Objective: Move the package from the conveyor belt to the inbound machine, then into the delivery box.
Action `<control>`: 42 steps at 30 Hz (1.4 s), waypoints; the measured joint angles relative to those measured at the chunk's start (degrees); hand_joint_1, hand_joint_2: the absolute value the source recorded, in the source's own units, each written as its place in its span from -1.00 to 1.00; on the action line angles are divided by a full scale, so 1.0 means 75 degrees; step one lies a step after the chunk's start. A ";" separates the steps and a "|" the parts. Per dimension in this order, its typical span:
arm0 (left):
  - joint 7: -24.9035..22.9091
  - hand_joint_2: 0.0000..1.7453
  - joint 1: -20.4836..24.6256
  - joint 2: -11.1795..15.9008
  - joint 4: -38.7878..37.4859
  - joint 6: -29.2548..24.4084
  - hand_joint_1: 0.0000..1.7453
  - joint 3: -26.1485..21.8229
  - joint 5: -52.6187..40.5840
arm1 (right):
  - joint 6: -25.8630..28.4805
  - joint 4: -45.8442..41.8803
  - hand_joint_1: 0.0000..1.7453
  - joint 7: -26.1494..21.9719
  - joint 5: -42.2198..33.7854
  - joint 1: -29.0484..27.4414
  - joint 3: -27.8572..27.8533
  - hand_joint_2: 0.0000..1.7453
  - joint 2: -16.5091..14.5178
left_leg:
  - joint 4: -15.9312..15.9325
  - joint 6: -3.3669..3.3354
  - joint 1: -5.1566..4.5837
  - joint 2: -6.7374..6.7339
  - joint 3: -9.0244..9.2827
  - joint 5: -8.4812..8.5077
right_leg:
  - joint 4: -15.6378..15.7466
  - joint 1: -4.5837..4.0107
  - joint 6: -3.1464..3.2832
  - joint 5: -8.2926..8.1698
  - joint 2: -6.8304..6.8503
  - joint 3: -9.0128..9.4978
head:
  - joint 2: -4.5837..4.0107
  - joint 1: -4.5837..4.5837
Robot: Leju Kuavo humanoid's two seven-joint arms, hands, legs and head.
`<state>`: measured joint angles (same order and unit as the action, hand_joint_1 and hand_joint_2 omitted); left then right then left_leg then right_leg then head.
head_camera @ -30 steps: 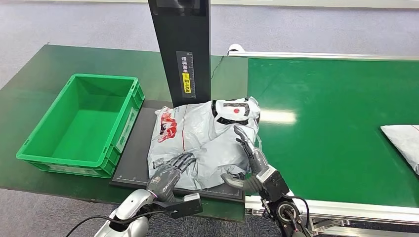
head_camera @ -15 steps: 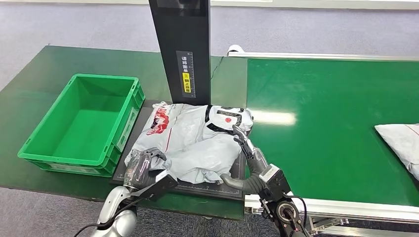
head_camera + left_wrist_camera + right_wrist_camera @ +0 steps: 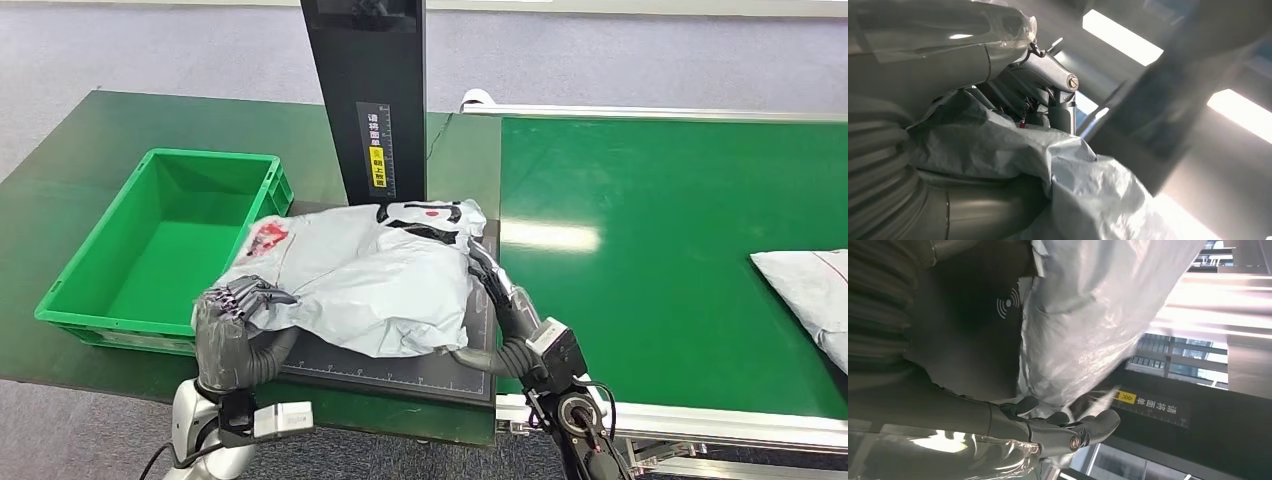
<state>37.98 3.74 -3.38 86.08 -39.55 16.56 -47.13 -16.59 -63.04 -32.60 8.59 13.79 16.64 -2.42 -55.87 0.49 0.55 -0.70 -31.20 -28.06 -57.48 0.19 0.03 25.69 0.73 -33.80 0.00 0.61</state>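
The grey plastic package (image 3: 360,275) with red and black print hangs between my two hands, above the inbound machine's black platform (image 3: 400,365); its left end reaches over the rim of the green delivery box (image 3: 160,250). My left hand (image 3: 235,320) grips the package's near-left corner, fingers curled over the edge. My right hand (image 3: 495,300) rests open against the right side, fingers along it and thumb underneath. Crumpled package film (image 3: 1083,200) lies against my left hand (image 3: 1013,85) in the left wrist view. In the right wrist view the package (image 3: 1088,315) hangs beside my right hand (image 3: 1038,430).
The machine's black column (image 3: 365,100) stands just behind the package. The green conveyor belt (image 3: 650,260) runs to the right with a second grey package (image 3: 805,290) at its right edge. The delivery box sits on a dark green table (image 3: 60,180).
The package rose off the platform and moved left toward the green box. My left hand turned up and took hold of its corner. The second package on the belt drifted left.
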 joint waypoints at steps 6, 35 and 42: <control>0.0237 1.00 -0.0043 -0.0209 0.0722 -0.0028 1.00 -0.0093 -0.0557 | 0.0058 0.0214 -1.00 -0.0001 -0.0036 0.0108 0.0007 1.00 -0.0041 | 0.0000 0.0000 0.0000 0.0000 -0.0001 0.0000 | 0.0000 0.0000 0.0000 0.0000 0.0000 -0.0001 | 0.0000 -0.0001; 0.0162 1.00 0.1992 -0.1123 -0.0930 -0.0036 1.00 -0.5123 -0.2152 | 0.0046 0.0257 -1.00 0.0124 0.0069 -0.0050 0.0066 1.00 -0.0050 | 0.0000 0.0000 0.0000 -0.0006 -0.0003 0.0003 | -0.0001 -0.0001 0.0000 -0.0002 -0.0002 -0.0006 | 0.0000 -0.0001; 0.0244 1.00 0.2039 -0.1209 -0.0409 -0.0039 1.00 -0.5974 -0.0991 | 0.0113 0.0289 -1.00 0.0065 0.0073 -0.0051 0.0101 1.00 -0.0050 | 0.0000 0.0000 0.0000 -0.0004 -0.0003 0.0003 | -0.0001 -0.0001 0.0000 -0.0002 -0.0002 -0.0006 | 0.0000 -0.0001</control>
<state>39.81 19.04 -12.45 83.02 -39.84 -28.24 -54.56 -15.74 -60.87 -32.12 9.14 13.41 17.40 -2.80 -55.87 0.50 0.55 -0.72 -31.22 -28.04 -57.49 0.19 0.02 25.67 0.71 -33.85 0.00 0.61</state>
